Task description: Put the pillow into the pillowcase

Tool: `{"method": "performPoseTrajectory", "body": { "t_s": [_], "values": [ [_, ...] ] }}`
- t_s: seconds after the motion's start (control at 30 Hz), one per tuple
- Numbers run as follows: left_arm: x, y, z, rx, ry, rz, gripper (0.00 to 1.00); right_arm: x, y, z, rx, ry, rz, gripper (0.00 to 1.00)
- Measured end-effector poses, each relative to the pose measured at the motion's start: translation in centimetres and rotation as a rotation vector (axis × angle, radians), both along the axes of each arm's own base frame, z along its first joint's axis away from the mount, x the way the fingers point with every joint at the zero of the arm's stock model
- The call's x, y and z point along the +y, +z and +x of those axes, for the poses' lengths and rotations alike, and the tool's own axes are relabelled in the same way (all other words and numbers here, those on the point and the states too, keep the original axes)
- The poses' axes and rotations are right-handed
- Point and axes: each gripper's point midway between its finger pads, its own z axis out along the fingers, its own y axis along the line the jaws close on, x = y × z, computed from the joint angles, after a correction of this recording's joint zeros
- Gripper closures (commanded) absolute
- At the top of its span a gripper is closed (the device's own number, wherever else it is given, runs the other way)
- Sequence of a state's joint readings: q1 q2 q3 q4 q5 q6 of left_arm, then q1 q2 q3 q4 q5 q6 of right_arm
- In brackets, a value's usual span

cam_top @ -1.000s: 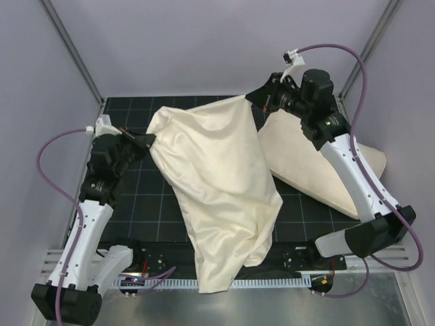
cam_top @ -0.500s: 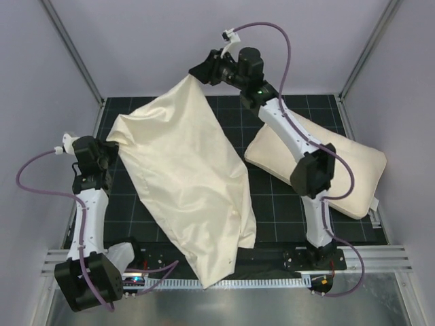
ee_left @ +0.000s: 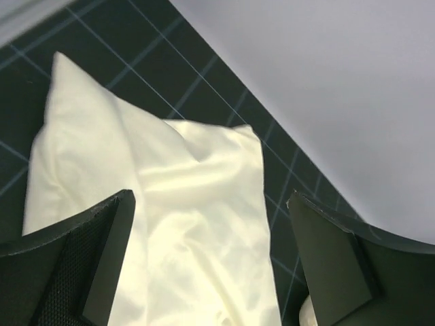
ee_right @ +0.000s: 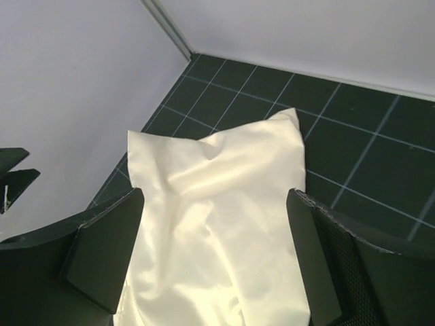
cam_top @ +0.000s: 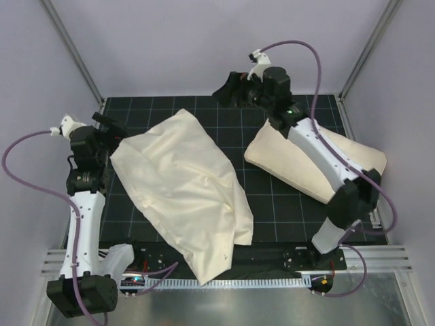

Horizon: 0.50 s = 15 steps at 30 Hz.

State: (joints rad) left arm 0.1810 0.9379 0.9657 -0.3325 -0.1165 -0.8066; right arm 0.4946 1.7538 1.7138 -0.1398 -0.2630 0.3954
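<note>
The pillowcase [cam_top: 180, 190] lies limp and wrinkled on the black mat, running from the back left to the near edge. To its right, the puffy cream pillow [cam_top: 302, 166] lies partly under the right arm. My left gripper [cam_top: 114, 129] is open at the pillowcase's left corner and holds nothing. My right gripper [cam_top: 228, 92] hangs open above the mat's back edge, clear of the cloth. In the left wrist view the pillowcase [ee_left: 194, 204] shows below between the spread fingers of my left gripper [ee_left: 211, 261]. The right wrist view shows the pillowcase [ee_right: 217, 197] under my right gripper [ee_right: 214, 255].
The black grid mat [cam_top: 272, 210] is closed in by pale walls on the left, back and right, with metal posts [cam_top: 71, 51] at the corners. A metal rail [cam_top: 272, 275] runs along the near edge. The pillowcase's near corner reaches over it.
Both grippers opened and let go of the pillowcase, which dropped from its raised spread onto the mat. The right gripper moved left along the back, and the left gripper also moved left.
</note>
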Motion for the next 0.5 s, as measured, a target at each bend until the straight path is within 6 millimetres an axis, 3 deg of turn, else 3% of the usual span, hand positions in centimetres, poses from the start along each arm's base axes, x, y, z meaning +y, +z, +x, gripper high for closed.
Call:
{"method": "performPoseTrajectory", "body": {
  "t_s": [0.13,0.2,0.3,0.4,0.5],
  "values": [
    [-5.6,0.6,0.5,0.023,-0.205,0.035,0.0,-4.9,2.5,-5.4,-0.03,-0.049,-0.017,0.07],
    [-10.6,-0.2,-0.1,0.052,-0.371,0.045,0.0,-6.4,2.1,-8.4,-0.025,-0.048,-0.023,0.1],
    [-14.2,-1.6,-1.4,0.101,-0.503,0.057,0.0,-7.9,-2.3,-12.0,0.064,-0.037,-0.07,0.14],
    [-15.4,-4.3,-2.1,0.162,-0.559,0.057,0.0,-8.8,-9.7,-14.6,0.228,-0.023,-0.16,0.14],
    [-15.7,-8.9,-2.4,0.273,-0.58,0.041,0.0,-9.8,-17.3,-17.3,0.404,-0.007,-0.262,0.15]
  ]
}}
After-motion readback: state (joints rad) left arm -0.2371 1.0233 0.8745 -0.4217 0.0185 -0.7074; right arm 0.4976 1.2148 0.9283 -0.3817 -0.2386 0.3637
